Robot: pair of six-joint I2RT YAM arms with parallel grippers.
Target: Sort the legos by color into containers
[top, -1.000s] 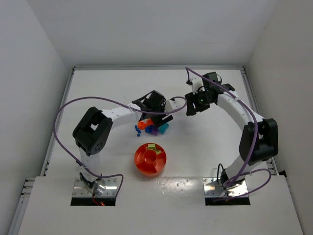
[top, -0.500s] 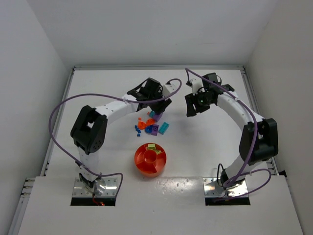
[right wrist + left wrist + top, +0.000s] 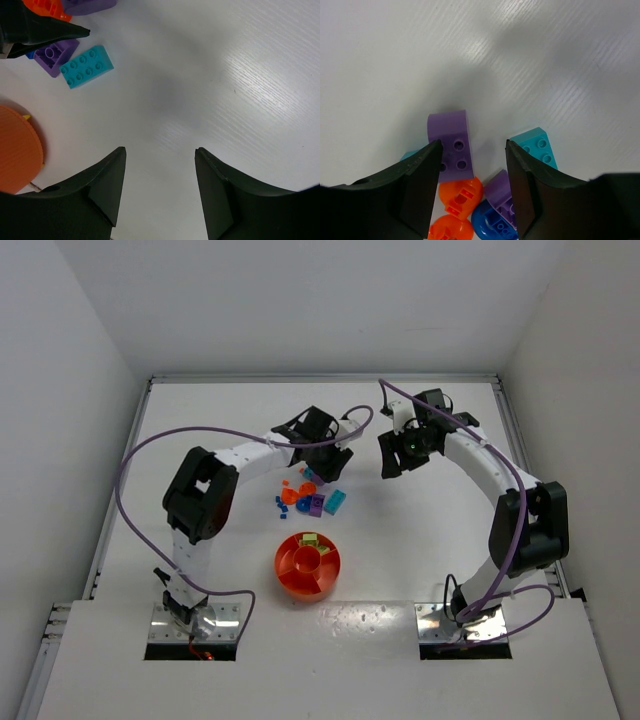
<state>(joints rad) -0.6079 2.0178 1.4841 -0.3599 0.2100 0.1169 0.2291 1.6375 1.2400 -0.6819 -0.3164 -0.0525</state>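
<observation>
Only two yellow-green bricks show in the tray [image 3: 288, 578]. The other legos [image 3: 305, 498] lie in a pile on the table [image 3: 200, 420]. The left gripper [image 3: 473, 146] has its jaws apart, with a purple brick [image 3: 449, 142] beyond their tips. The right gripper [image 3: 160, 152] has its jaws apart and empty.

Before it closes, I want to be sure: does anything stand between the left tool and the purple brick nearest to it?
Nothing visible does. The purple brick lies beyond the tips of the open left tool, partly behind one side of it.
</observation>
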